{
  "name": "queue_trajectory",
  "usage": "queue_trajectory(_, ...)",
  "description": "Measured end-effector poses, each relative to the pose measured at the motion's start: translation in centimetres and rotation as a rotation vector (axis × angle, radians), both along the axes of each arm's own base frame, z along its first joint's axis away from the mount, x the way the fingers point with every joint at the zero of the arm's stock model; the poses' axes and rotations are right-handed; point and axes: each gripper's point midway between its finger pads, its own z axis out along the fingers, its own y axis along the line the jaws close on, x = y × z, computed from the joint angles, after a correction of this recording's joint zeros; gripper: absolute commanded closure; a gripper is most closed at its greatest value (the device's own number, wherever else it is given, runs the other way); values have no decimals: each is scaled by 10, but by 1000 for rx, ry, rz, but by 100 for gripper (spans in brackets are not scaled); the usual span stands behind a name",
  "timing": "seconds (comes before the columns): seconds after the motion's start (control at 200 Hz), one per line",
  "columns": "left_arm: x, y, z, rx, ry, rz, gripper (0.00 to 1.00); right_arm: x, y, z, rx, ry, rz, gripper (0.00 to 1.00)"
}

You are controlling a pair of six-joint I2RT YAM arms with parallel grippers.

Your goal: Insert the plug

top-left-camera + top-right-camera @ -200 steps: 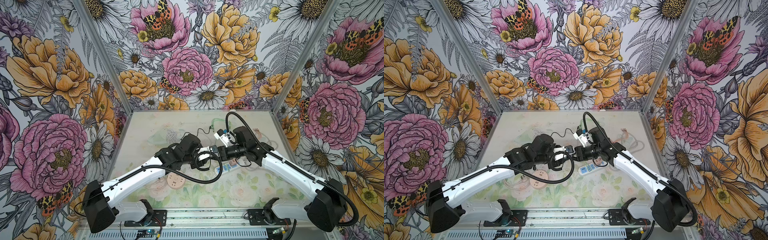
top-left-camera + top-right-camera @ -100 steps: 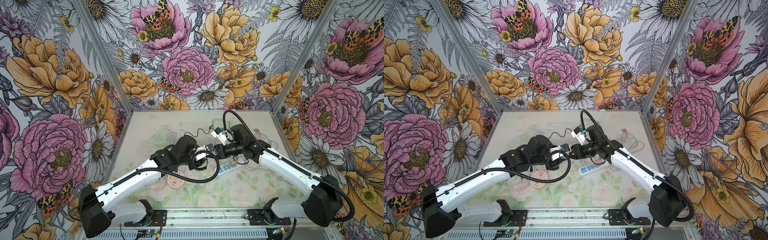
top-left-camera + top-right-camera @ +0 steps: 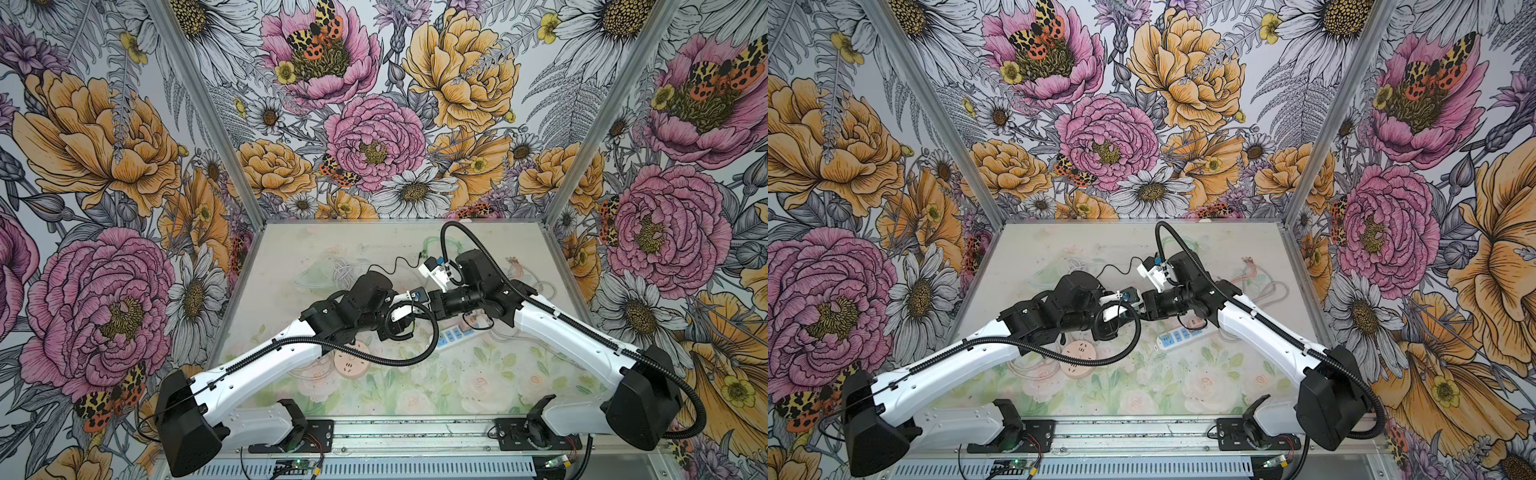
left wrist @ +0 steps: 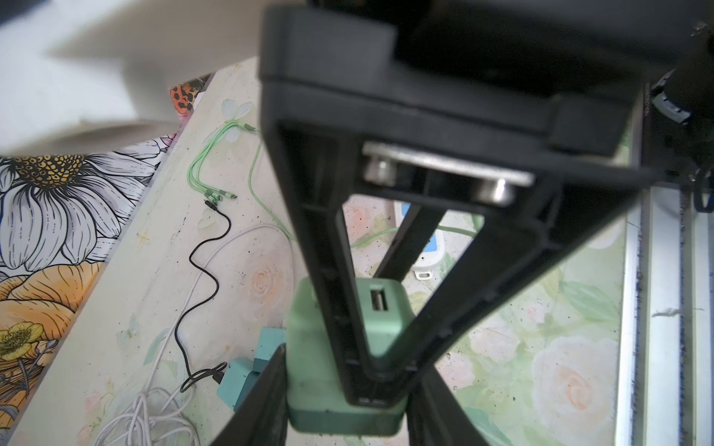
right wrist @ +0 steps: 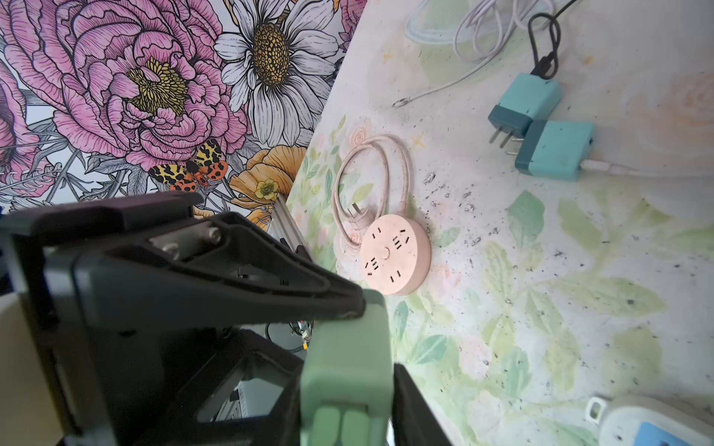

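Lying along right tool [image 5: 378, 340]: green plug [image 5: 347, 370]

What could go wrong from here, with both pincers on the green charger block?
The left pincer and right pincer both clamp the mint-green plastic charger block in mid-air; an ill-timed release could twist or drop it. The white power strip with blue sockets lies close under the right arm, which might nudge it while lowering.
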Motion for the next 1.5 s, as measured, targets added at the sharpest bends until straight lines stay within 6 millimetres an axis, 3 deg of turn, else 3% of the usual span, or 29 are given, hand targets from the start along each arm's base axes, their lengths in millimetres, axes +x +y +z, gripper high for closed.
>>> queue_trajectory(0.15, 2, -1, 0, -11, -5, 7, 59, 0, 0, 0, -5, 1, -1, 100)
queue_trajectory(0.31, 3, -2, 4, -51, -4, 33, 41, 3, 0, -2, -16, -18, -6, 100)
queue_trajectory(0.485, 1, 2, 28, -150, -22, 82, 37, 12, -7, 1, -44, -56, -28, 100)
queue_trajectory(0.631, -7, 13, 34, -240, 12, 144, 36, 28, -16, 20, -66, -123, -62, 100)
queue_trajectory(0.836, -18, 23, 8, -311, 131, 234, 37, 45, -23, 54, -78, -242, -90, 100)
queue_trajectory(1.056, -21, 25, -23, -413, 254, 329, 39, 45, -26, 64, -95, -305, -67, 100)
queue_trajectory(1.301, -9, 16, -45, -522, 361, 426, 41, 47, -32, 82, -101, -386, -58, 100)
queue_trajectory(1.501, 10, 15, -75, -594, 485, 531, 42, 41, -40, 96, -96, -459, -54, 100)
